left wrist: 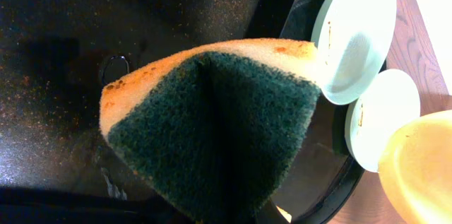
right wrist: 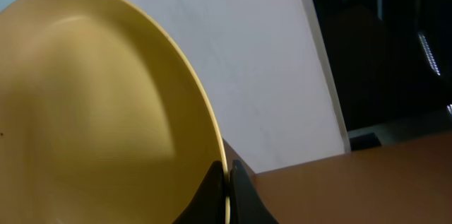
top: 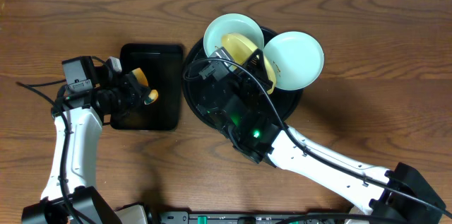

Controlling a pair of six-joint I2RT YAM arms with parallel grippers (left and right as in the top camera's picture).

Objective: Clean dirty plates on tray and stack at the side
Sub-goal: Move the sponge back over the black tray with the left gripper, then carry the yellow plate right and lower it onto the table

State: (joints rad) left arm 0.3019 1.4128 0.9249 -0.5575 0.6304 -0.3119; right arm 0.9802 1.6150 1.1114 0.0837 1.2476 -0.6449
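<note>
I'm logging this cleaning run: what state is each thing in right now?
Left gripper: shut on the sponge, above the rectangular tray.
Sponge: pinched and folded, green side showing.
Right gripper: shut on the yellow plate's rim.
Yellow plate: lifted and tilted over the round tray.
Mint plates: on the round tray, unstacked, each with a brown smear near the rim.

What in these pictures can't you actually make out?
- Overhead: the right arm covers most of the tray and part of the yellow plate, hiding any smears there.
- Left wrist: the sponge covers the lower middle of the view, hiding the left pincer holding it.
- Right wrist: the yellow plate is cut off by the frame edges.
</note>
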